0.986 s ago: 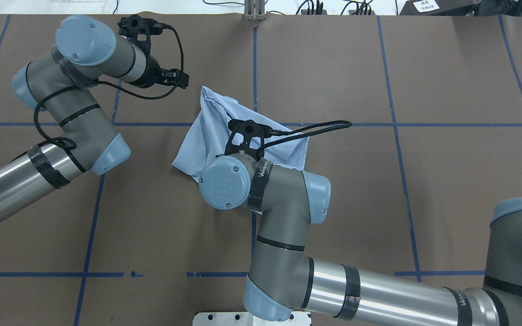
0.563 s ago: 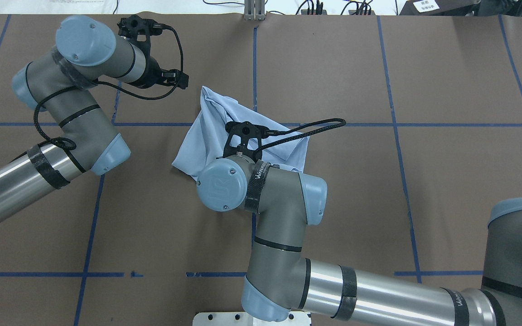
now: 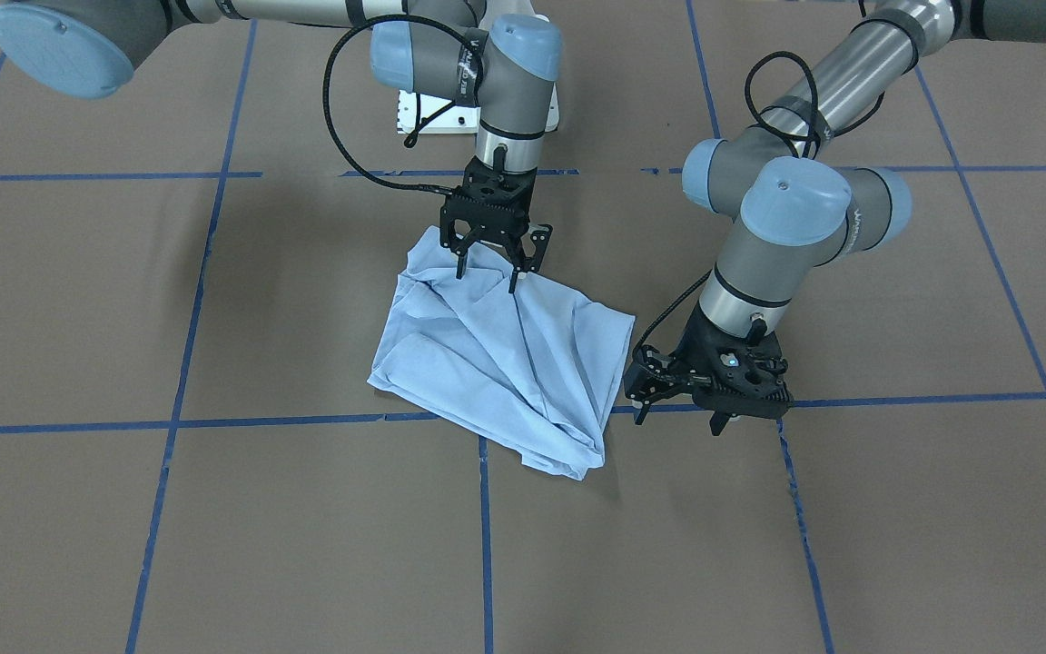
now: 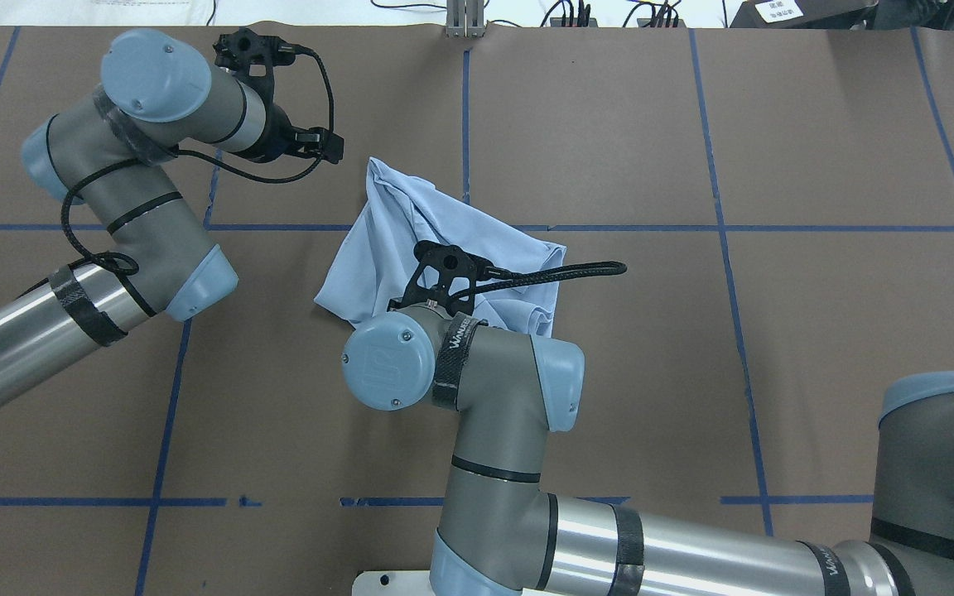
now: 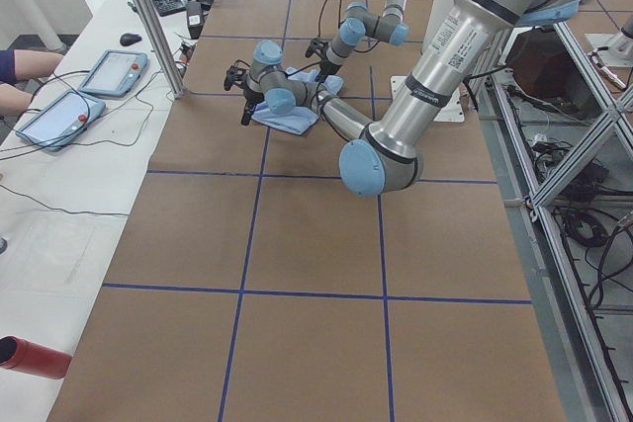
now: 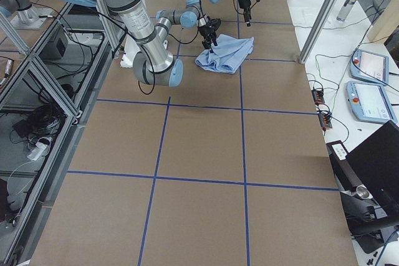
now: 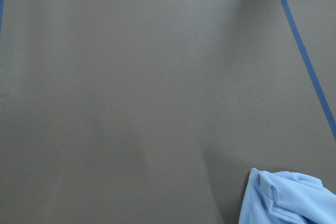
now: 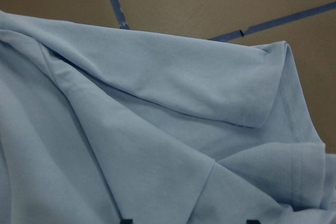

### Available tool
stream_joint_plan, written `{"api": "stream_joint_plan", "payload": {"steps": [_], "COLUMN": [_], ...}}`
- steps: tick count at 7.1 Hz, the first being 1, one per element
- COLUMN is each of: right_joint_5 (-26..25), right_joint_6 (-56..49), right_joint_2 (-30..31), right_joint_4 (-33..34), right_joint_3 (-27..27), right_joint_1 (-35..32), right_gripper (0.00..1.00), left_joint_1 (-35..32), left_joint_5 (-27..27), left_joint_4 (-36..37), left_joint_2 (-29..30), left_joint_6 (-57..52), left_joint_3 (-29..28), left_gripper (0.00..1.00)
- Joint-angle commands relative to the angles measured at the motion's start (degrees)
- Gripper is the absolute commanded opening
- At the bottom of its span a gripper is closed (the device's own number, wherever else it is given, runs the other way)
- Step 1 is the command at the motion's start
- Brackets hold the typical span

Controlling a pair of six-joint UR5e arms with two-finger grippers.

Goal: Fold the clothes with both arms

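Observation:
The pale blue T-shirt [image 4: 411, 223] lies crumpled in a loose heap at the table's middle; it also shows in the front view [image 3: 496, 363]. Its collar and print are hidden. My right gripper [image 3: 488, 280] is open, pointing down at a slant over the shirt's edge nearest the robot, fingertips at or just above the cloth. The right wrist view shows only folds and a sleeve hem [image 8: 262, 98]. My left gripper [image 3: 679, 422] is open and empty, low over the bare table just beside the shirt's far corner. A corner of the shirt [image 7: 286, 200] shows in the left wrist view.
Brown paper with blue tape lines [image 4: 717, 228] covers the table. The white pedestal base [image 3: 432, 113] sits at the robot's edge. Cables and a metal post [image 4: 464, 21] line the far edge. Tablets [image 5: 109, 71] lie on a side bench.
My right arm has drawn back slightly toward the robot, its gripper a little lower and still over the shirt's near edge. The shirt and left arm have not moved.

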State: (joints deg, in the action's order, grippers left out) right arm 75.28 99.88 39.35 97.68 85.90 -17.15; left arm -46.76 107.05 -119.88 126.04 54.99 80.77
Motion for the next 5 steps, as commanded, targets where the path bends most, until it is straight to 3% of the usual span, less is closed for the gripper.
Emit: {"api": "stream_joint_plan", "payload": {"steps": [1, 5], "right_joint_5": [0.13, 0.04], "right_joint_6": [7.05, 10.59], "right_joint_2": [0.11, 0.90], "right_joint_4": [0.40, 0.31], "right_joint_3": [0.40, 0.67], "right_joint_1": [0.62, 1.42], "right_gripper": [0.78, 0.72], "left_joint_1": [0.00, 0.00], "left_joint_5": [0.00, 0.00], "left_joint_4": [0.00, -0.09], "left_joint_2": [0.00, 0.00], "left_joint_6": [0.03, 0.03], "left_joint_3": [0.00, 0.00], "left_gripper": [1.00, 1.00]}}
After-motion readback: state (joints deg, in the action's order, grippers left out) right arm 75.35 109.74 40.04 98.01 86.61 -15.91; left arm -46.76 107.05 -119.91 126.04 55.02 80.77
